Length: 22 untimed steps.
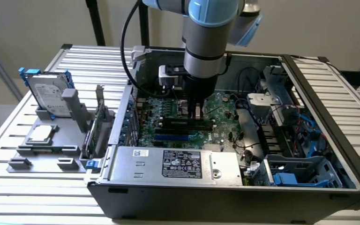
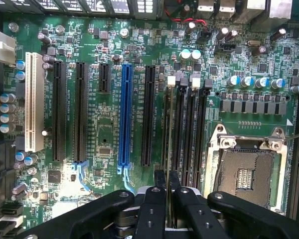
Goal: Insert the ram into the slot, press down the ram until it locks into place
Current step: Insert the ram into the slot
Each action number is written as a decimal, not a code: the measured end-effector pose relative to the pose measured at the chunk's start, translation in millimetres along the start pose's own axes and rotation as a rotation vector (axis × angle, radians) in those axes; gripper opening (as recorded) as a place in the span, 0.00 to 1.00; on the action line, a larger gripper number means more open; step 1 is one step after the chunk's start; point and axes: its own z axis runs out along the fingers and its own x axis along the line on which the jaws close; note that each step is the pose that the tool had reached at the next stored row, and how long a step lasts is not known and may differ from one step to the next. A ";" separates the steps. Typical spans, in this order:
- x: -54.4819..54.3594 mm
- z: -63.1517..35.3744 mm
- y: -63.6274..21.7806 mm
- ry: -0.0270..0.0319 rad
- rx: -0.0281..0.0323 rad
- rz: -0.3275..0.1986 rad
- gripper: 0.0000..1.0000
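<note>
While upright in black claw (image 2: 167,185), thin green ram (image 2: 168,134) along narrow slot (image 2: 172,107)

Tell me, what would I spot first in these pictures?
The big grey-and-blue robot arm reaching down into the open computer case, in the exterior view's middle. Up close, its black gripper pinches the thin ram edge-on at the black memory slots, near a bright blue slot on the green motherboard.
</note>
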 end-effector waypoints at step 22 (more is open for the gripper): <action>-0.9 -15.4 0.2 0.0000 -0.0007 0.001 0.22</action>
